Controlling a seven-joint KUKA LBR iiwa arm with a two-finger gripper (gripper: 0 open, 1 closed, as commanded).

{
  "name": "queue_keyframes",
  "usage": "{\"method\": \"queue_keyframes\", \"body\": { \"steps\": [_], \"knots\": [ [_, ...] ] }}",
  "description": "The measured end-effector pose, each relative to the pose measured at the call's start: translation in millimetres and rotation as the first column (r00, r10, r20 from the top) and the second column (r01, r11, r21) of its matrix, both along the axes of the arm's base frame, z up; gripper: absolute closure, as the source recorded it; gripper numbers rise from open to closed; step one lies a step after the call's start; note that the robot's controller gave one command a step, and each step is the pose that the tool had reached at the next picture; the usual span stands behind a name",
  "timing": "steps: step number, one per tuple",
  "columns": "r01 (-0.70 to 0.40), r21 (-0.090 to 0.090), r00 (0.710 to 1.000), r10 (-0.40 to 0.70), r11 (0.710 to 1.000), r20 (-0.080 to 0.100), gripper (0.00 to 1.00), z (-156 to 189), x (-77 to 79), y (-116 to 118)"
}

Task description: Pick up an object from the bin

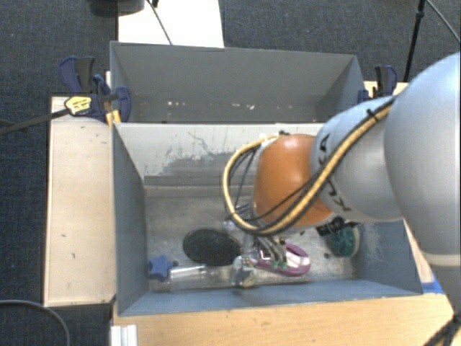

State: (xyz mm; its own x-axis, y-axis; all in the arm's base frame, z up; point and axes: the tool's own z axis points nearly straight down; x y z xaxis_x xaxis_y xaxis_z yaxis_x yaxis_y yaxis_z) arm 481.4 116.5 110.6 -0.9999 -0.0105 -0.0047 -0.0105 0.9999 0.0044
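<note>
Along the near wall of the bin (133, 222), several things are lying in a loose row. At the far left, a small blue piece (161, 267) is sitting against a clear tube (189, 272), which is lying flat along that wall. Just behind the tube, a black round disc (209, 245) is resting on the floor.

Right of the disc, the arm's orange cover (284, 182) is hanging low. The jaws beneath it are sitting close to the floor, between the tube's right end and a pink-and-white curved thing (294, 260). Cover and cables are hiding them, so I cannot tell whether they are apart or together, or whether anything is sitting between them. Further right, a dark green thing (344, 241) is lying apart from the others, near the right wall.

I am judging the pink-and-white thing the likeliest pick, since it is lying just beside the jaws. Doing this step well is depending on centring the jaws across its narrow part and keeping clear of the tube's end and the near wall. It is also depending on closing only once the thing is sitting squarely between them, so it is not squirting sideways.
</note>
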Motion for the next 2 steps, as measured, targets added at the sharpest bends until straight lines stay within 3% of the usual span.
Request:
{"method": "queue_keyframes", "body": {
  "steps": [1,2],
  "knots": [
    [0.196,-0.001,0.981,-0.196,0.981,0.002,0.0,-38.7,5.3,7.0],
    [0.192,-0.003,0.981,-0.192,0.981,0.0,0.0,-37.4,6.4,7.1]
  ]
}}
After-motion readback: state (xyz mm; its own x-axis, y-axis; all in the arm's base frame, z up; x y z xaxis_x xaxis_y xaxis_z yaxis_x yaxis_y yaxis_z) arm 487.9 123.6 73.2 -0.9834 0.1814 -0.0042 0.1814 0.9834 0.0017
